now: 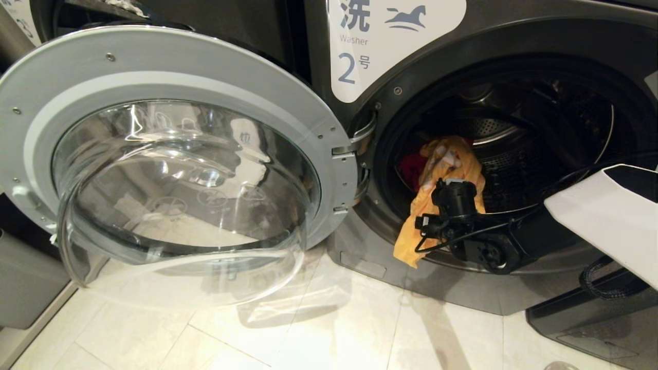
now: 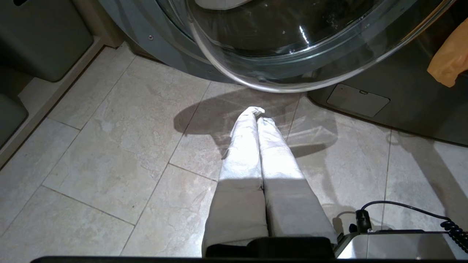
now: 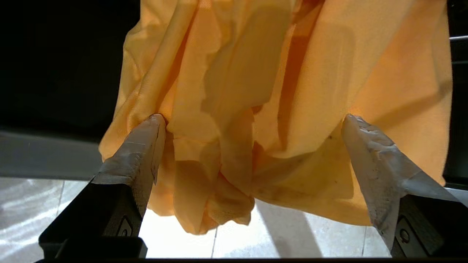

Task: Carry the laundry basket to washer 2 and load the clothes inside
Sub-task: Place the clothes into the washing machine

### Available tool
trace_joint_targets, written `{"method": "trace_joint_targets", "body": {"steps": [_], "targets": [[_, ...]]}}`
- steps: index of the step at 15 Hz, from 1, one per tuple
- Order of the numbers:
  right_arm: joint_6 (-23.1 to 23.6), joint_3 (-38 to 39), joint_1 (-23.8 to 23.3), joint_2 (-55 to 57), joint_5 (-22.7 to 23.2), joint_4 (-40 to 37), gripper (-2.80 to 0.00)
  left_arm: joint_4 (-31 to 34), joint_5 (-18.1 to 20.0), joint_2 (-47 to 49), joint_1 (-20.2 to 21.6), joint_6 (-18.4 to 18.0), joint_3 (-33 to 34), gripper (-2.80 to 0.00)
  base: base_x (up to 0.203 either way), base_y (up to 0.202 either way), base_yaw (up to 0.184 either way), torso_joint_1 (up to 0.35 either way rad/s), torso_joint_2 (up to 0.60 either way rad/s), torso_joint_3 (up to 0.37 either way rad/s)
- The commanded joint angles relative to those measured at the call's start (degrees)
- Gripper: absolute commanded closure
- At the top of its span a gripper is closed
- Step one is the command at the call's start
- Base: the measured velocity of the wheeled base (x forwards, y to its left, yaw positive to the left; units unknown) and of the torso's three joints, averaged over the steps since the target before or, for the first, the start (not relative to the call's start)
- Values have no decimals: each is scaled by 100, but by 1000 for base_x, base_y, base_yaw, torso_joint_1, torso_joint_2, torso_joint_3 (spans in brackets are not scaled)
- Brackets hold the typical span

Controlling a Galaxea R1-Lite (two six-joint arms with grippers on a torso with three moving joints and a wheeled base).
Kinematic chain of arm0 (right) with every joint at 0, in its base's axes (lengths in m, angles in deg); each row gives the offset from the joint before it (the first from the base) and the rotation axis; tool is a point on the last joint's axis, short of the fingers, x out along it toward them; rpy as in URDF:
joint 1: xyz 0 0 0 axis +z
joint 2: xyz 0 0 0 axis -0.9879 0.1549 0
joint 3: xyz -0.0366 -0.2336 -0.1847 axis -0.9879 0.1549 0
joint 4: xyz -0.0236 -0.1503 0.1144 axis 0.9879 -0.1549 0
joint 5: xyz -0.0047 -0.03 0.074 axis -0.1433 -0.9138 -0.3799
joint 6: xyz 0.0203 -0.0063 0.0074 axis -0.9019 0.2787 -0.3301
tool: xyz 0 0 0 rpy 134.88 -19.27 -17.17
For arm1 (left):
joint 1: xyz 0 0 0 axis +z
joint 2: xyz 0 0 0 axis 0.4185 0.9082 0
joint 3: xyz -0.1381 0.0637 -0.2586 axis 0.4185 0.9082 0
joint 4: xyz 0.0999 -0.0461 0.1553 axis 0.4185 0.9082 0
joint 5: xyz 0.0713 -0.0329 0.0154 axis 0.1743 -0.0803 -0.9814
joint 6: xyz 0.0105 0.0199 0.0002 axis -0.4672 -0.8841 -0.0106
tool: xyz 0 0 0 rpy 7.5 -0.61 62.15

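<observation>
Washer 2 (image 1: 354, 51) is dark grey with a white label, and its round glass door (image 1: 169, 154) is swung wide open to the left. Of the clothes, a yellow-orange cloth (image 1: 452, 159) hangs from the drum over the opening's lip, and a red cloth (image 1: 413, 169) lies behind it inside. My right gripper (image 3: 253, 118) is open at the drum's mouth, its white-taped fingers (image 3: 142, 146) spread on either side of the yellow cloth's (image 3: 278, 73) hanging lower part. My left gripper (image 2: 259, 114) is shut and empty, parked low over the floor tiles. The laundry basket is out of view.
The open door's bulging glass (image 2: 292, 44) overhangs the floor just ahead of my left gripper. A grey bin (image 1: 25, 288) stands at the far left by a wall ledge. A dark low block (image 1: 591, 318) sits at the lower right. Pale tiles (image 1: 308, 329) run before the washer.
</observation>
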Motion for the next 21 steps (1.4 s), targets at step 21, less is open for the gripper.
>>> {"method": "trace_joint_targets", "body": {"steps": [21], "targets": [[1230, -1193, -222, -76, -1170, 1496, 0, 0, -1, 1, -2, 0, 0, 0, 0, 0, 0, 0, 0, 0]]}}
